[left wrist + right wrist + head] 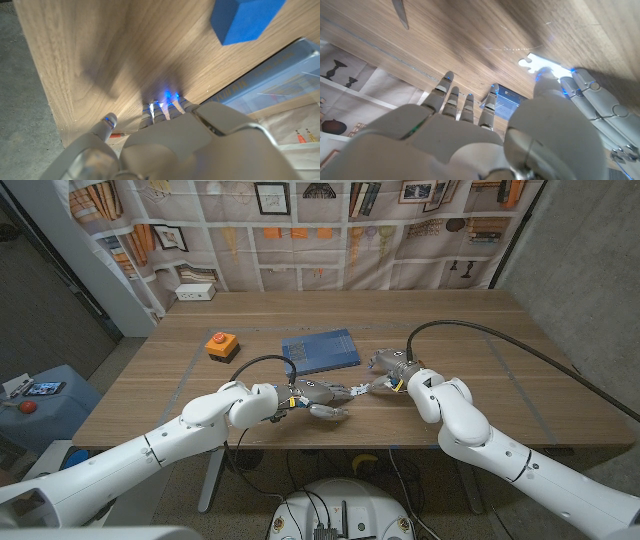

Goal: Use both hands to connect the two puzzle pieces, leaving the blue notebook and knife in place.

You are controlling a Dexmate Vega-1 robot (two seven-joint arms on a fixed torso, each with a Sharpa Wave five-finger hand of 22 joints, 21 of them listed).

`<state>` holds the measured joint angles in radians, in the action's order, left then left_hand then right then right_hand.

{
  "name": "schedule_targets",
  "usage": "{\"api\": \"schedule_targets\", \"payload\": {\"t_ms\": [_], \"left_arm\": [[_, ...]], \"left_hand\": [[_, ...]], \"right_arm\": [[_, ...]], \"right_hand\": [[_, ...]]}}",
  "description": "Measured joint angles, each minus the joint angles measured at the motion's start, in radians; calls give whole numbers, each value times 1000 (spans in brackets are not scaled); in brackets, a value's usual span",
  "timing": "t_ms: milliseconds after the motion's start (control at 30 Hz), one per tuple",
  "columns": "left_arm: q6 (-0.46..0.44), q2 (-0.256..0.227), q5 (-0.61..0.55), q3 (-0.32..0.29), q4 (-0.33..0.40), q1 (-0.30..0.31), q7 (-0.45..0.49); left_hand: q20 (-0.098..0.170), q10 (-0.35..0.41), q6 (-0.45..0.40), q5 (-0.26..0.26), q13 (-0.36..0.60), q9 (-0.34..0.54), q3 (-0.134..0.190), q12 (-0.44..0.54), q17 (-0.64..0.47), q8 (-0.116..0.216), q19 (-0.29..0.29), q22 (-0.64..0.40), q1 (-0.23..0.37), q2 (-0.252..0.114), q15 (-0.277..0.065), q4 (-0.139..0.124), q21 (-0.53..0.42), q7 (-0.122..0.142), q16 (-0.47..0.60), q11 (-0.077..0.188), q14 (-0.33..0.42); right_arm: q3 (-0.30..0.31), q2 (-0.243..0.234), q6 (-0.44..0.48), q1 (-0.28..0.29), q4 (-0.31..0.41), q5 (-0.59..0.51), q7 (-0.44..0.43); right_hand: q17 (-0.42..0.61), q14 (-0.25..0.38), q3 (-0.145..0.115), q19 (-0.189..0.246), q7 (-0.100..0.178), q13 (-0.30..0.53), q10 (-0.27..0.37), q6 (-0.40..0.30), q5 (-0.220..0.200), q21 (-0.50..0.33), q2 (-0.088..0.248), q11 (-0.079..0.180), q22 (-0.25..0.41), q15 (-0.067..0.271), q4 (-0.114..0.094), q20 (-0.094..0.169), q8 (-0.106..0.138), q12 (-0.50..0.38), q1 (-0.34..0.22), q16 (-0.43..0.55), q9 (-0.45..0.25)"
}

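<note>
counter (150,380): wood grain, pale plank seams, rectangular. Open room on the far left and far right ends; front edge runs just below both robot hands.
button box (220,344): orange block with a red round cap, left of centre, well apart from the robot hands.
left robot hand (318,394): white shell arm, grey metal fingers pointing right, low over the counter near the front edge. Fingertips meet the right robot hand's at centre. Grasp state: open, gripping nothing.
notebook (320,350): blue, flat, rectangular, slightly skewed, just beyond the left robot hand. In the left wrist view its corner shows as matte blue.
puzzle piece (536,62): thin, flat, white, glossy, knobbed edge, lying on the counter at the tip of one finger (546,80) of the right robot hand, in the right wrist view. Whether it is pinched or only touched: can't tell. Second piece: can't make it out.
right robot hand (388,370): grey fingers pointing left toward the left robot hand, other fingers spread over bare wood.
knife (400,12): grey pointed blade tip flat on the wood, well apart from the fingers, in the right wrist view.
right end: bare counter out to the edge, black cable arcing over it.
</note>
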<state>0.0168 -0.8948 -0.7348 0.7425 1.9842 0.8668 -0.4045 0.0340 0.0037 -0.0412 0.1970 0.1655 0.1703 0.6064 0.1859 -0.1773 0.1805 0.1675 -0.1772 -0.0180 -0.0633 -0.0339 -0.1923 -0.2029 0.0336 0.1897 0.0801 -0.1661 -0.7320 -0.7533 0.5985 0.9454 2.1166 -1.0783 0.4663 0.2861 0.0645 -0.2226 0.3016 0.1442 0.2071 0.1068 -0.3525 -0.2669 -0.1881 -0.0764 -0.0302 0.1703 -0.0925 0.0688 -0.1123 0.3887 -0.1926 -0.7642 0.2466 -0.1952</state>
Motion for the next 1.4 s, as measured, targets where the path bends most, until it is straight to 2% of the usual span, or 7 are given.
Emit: {"api": "schedule_targets", "payload": {"t_ms": [133, 233, 533, 733, 900, 1200, 1400], "left_arm": [[4, 3, -3, 2, -3, -4, 1], [7, 5, -5, 2, -5, -6, 1], [12, 9, -8, 5, -9, -14, 0], [15, 11, -8, 6, -13, -18, -2], [17, 13, -10, 7, -15, -21, -4], [17, 15, -12, 9, -18, -24, -5], [17, 15, -12, 9, -19, -25, -5]], "left_hand": [[0, 2, 0, 0, 0, 0, 2, 0, 0, 0, 0, 0, 0, 0, 0, 2, 0, 0, 0, -2, 0], [0, 3, 0, 0, 8, 2, 2, 0, 0, 0, 0, 0, 0, 0, 0, 2, 0, 0, 0, -3, 0], [0, 9, -4, 0, 7, 1, 7, 0, 0, 0, 0, 1, 0, 0, 0, -2, 0, -4, 0, -5, 0], [0, 9, -4, 0, 6, 2, 7, 0, 0, 0, 0, 1, 0, 0, 0, -2, 0, -4, 0, -5, 0], [0, 9, -4, 0, 6, 2, 7, 0, 0, 0, 0, 1, 0, 0, 0, -2, 0, -4, 0, -5, 0], [0, 9, -4, 0, 5, 2, 11, 0, 0, 0, 0, 1, 0, 0, 0, 2, 0, -4, 0, -5, 0], [0, 9, -4, 0, 3, 2, 15, 0, 0, 0, 0, 1, 0, 0, 0, -2, 0, -3, 0, -5, 0]], "right_arm": [[10, -5, 0, 10, 2, 0, 0], [16, -10, 11, 16, 3, 41, -52], [34, -23, 19, 35, 5, 105, -126], [42, -31, 26, 46, 5, 151, -173], [46, -38, 32, 56, 3, 185, -211], [47, -51, 37, 68, -7, 249, -286], [48, -59, 26, 78, -18, 282, -330]], "right_hand": [[0, 0, 27, 4, -26, 0, 0, 27, -8, 0, 5, 0, 0, 0, -27, 4, -24, 0, 63, 0, 0], [4, 0, 39, 4, -32, 0, -1, 46, -8, 0, 1, -1, 0, 0, -39, 4, -35, 0, 89, 0, 0], [4, -4, 84, 0, -24, -3, -18, 97, -15, 0, 7, -4, 0, -4, -92, 7, -78, 0, 203, 0, 4], [4, -9, 103, -4, -22, -3, -31, 142, -23, -1, 15, -1, 0, -9, -117, 11, -109, 0, 245, -7, 5], [4, -31, 124, -15, -31, -7, -54, 199, -33, -1, 22, 7, -2, -5, -141, 22, -148, 0, 301, -16, 9], [-7, -74, 144, -49, -71, -15, -97, 290, -41, 7, 19, 7, -3, 2, -160, 41, -200, 9, 343, -39, 14], [-17, -93, 152, -70, -94, -17, -131, 352, -52, 11, 12, 2, -3, 3, -168, 48, -215, 12, 358, -44, 14]]}}
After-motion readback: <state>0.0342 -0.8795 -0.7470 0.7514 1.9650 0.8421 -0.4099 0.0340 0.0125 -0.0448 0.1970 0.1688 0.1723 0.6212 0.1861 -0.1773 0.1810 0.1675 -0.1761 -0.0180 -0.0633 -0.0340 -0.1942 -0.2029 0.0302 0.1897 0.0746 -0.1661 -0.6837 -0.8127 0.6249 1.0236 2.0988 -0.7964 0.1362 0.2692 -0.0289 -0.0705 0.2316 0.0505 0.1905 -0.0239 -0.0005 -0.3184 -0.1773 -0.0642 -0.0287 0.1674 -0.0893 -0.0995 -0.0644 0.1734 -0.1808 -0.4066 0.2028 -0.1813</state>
